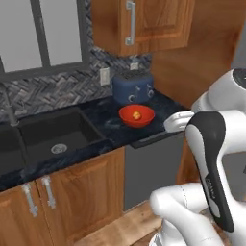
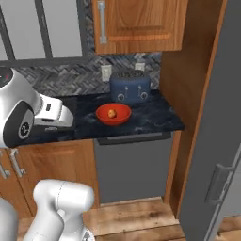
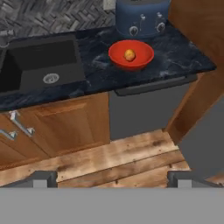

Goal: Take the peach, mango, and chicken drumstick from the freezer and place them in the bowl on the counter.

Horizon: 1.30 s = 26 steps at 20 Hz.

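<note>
Blue toaster (image 1: 133,88) against the herringbone backsplash (image 1: 53,91), wall outlet (image 1: 104,76) just left of it. Black sink (image 1: 55,134) set further left, faucet (image 1: 9,108) behind it. Wood upper cabinet (image 1: 139,24) overhead, grey dishwasher (image 2: 132,164) below, plank floor (image 3: 113,159).

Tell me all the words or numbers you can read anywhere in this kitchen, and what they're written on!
None: nothing here carries words or numbers that can be read.
Blue toaster: round knobs on its front, no print to be made out.
Wall outlet: blank.
Red-orange bowl with the peach in it: plain.
Cabinet doors: bare wood and metal handles.
</note>
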{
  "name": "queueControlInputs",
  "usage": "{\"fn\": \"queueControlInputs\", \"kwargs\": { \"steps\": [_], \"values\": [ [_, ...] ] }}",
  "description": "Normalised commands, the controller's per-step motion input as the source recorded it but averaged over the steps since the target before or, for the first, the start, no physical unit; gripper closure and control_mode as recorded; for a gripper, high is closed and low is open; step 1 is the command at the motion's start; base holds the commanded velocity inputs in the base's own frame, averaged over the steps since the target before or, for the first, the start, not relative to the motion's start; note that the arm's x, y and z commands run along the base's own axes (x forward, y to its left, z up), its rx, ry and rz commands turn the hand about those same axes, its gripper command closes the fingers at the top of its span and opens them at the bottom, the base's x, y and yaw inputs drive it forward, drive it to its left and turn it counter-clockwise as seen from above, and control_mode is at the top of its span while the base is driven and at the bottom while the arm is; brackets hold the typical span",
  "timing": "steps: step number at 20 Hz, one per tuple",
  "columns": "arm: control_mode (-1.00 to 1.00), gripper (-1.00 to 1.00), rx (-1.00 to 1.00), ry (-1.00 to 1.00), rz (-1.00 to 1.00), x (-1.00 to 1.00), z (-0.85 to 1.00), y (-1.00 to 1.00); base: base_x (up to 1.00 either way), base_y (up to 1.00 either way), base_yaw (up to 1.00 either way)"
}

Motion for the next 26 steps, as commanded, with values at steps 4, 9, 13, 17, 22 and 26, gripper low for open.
{"fn": "queueControlInputs", "kwargs": {
  "steps": [4, 9, 13, 17, 22, 26],
  "values": [
    [1.00, -1.00, 0.00, 0.00, 0.00, 0.00, 0.00, 0.00, -0.67, 0.00, -0.89],
    [1.00, -1.00, 0.00, 0.00, 0.00, 0.00, 0.00, 0.00, -0.28, -0.17, -0.84],
    [1.00, -1.00, 0.00, 0.00, 0.00, 0.00, 0.00, 0.00, -0.09, -0.65, -0.70],
    [1.00, -1.00, 0.00, 0.00, 0.00, 0.00, 0.00, 0.00, -0.01, -0.92, -0.59],
    [1.00, -1.00, 0.00, 0.00, 0.00, 0.00, 0.00, 0.00, 0.14, -0.77, -0.47],
    [1.00, -1.00, 0.00, 0.00, 0.00, 0.00, 0.00, 0.00, 0.53, -0.48, -0.32]
  ]
}}
